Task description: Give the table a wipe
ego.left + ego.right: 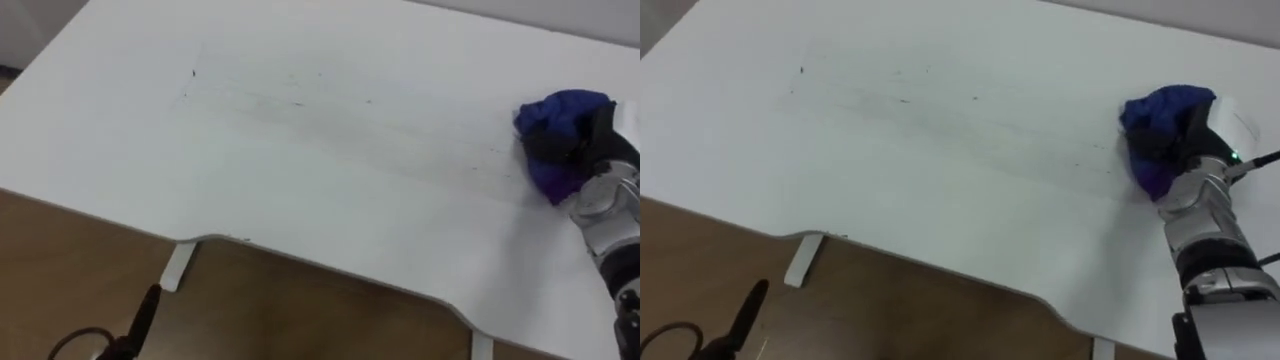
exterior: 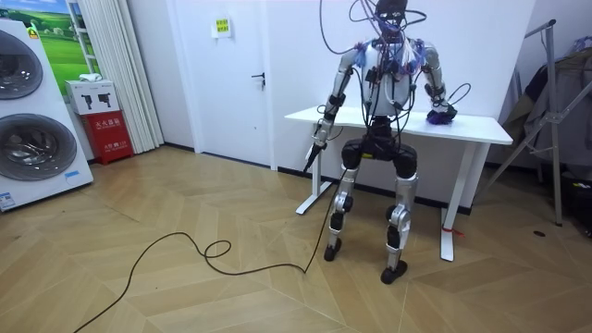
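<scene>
Table (image 1: 330, 190): white, faintly streaked with dark marks (image 1: 292, 102) across the middle.
Cloth (image 1: 558, 112): blue, bunched up, lying on the table near its right end, just beside the marks' right end.
Right hand (image 1: 596, 140): set on the cloth from the near side, fingers curled into the folds, so that the cloth is gripped.
Left hand (image 2: 317, 141): hung below the table edge on the left, clear of the table, fingers seen straight and slack.
Robot: stood upright against the table's near edge.
</scene>
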Motion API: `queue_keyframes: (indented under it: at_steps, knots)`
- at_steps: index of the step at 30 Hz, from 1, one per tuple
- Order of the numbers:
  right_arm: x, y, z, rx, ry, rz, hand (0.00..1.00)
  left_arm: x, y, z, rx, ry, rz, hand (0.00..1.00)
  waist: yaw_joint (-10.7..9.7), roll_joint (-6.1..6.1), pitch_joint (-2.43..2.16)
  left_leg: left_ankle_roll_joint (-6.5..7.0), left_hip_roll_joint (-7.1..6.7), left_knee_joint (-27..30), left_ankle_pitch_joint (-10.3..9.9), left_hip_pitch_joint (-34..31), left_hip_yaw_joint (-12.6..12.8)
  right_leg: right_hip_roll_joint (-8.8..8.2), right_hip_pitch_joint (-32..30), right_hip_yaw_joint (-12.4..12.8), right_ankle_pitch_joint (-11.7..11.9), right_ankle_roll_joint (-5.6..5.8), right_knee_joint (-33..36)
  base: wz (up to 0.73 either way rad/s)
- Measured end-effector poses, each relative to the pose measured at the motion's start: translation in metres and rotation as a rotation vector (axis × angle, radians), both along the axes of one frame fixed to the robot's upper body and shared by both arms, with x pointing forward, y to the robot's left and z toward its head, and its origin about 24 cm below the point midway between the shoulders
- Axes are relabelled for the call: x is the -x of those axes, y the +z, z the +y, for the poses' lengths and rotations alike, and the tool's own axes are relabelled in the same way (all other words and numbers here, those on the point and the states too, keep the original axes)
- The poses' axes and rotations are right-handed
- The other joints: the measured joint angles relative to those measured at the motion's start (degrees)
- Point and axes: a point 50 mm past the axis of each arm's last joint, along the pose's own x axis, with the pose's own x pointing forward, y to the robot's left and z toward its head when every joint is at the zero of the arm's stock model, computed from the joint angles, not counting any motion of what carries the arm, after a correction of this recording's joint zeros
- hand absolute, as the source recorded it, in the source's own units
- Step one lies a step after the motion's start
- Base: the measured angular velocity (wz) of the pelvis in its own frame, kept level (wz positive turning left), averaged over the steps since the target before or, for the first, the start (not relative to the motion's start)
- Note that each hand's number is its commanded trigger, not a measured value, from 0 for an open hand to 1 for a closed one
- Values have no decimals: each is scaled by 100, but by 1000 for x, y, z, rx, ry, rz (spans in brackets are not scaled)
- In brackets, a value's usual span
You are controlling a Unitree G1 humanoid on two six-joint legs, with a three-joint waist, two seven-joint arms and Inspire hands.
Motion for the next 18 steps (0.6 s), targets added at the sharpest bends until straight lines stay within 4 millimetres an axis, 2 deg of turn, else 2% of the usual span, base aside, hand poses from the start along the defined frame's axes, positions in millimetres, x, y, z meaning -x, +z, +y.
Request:
queue_keyframes:
  at_steps: [2,7,9,12,13,15,16,18]
  knots:
    - [10,-10,3,-23,28,18,0,-2,1,-2,6,-20,-29,0,-50,-14,-44,-10,1,-75,-27,213,43,-3,168,16,-56,19,-10,-3]
    - [27,-28,14,-54,86,71,0,-2,1,-5,43,-38,-33,0,-251,-54,-108,-12,3,-130,-98,600,149,9,477,97,-90,48,-99,-9]
    - [37,-34,20,-43,125,93,0,1,2,-6,54,-39,-55,0,-326,-70,-166,2,5,-144,-164,767,266,9,597,217,-115,77,-100,-23]
    - [42,-33,28,-53,168,90,0,-1,3,-8,64,-44,-78,0,-378,-62,-169,12,5,-148,-192,890,371,10,660,342,-115,78,-96,-19]
    - [46,-34,32,-53,189,94,0,-1,3,-8,72,-44,-79,0,-472,-52,-163,14,5,-152,-205,960,381,9,725,346,-116,80,-95,-9]
    - [51,-36,38,-59,214,95,0,-1,3,-7,81,-33,-83,0,-577,-18,-152,14,11,-165,-239,1097,440,11,825,391,-124,92,-96,-13]
    - [52,-36,42,-64,229,95,0,-1,3,-9,91,-22,-87,0,-597,27,-129,22,13,-172,-265,1200,521,11,884,455,-128,100,-96,-28]
    - [55,-38,48,-79,245,92,0,-1,3,-9,104,-17,-95,0,-616,76,-126,26,18,-184,-296,1299,638,13,919,567,-135,109,-81,-30]
